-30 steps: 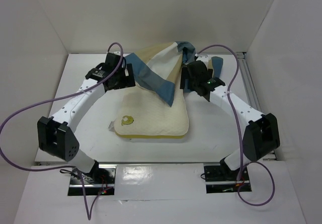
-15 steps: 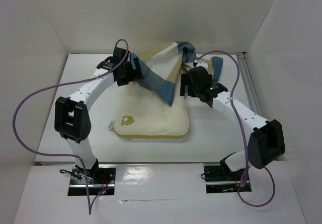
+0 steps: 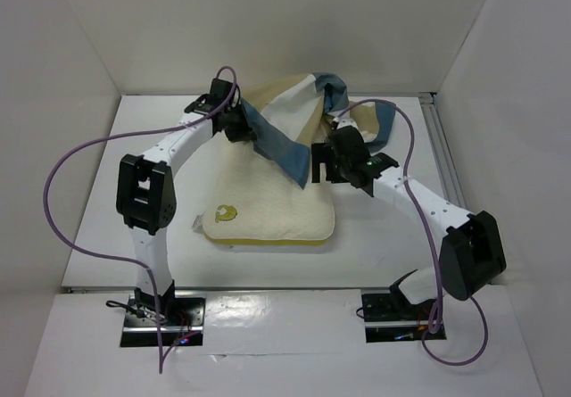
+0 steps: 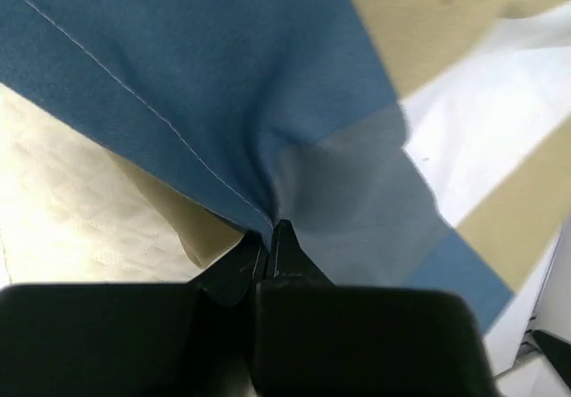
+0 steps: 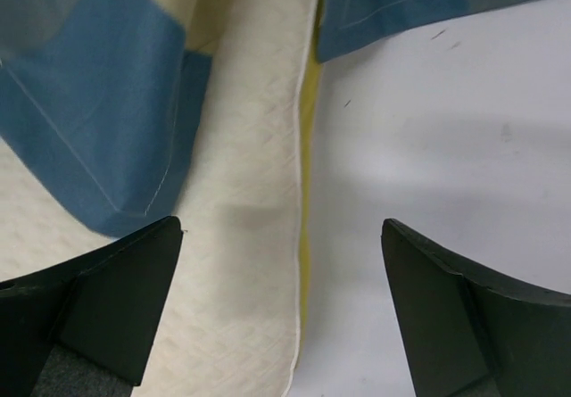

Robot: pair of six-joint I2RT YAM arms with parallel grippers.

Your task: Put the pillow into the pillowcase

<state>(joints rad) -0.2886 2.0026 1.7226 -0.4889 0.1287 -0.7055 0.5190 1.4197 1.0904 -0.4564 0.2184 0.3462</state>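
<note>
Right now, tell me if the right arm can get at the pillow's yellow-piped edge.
Probably yes. The right end effector is open and directly above the piped edge of the pillow, with nothing between them. The pillowcase covers only the part further left in the wrist view.

- pillow [image 3: 268,210]: far end hidden under pillowcase [image 3: 285,116]; yellow logo [image 3: 225,211] too small to read.
- left tool [image 4: 270,229]: tips buried in a blue cloth fold; the wrist view crops the pillowcase at the top, left and right.
- right tool [image 5: 282,227]: fingers cut by the bottom edge.

Overhead rear overview, wrist close-ups sharing pillowcase [image 3: 277,138]
</note>
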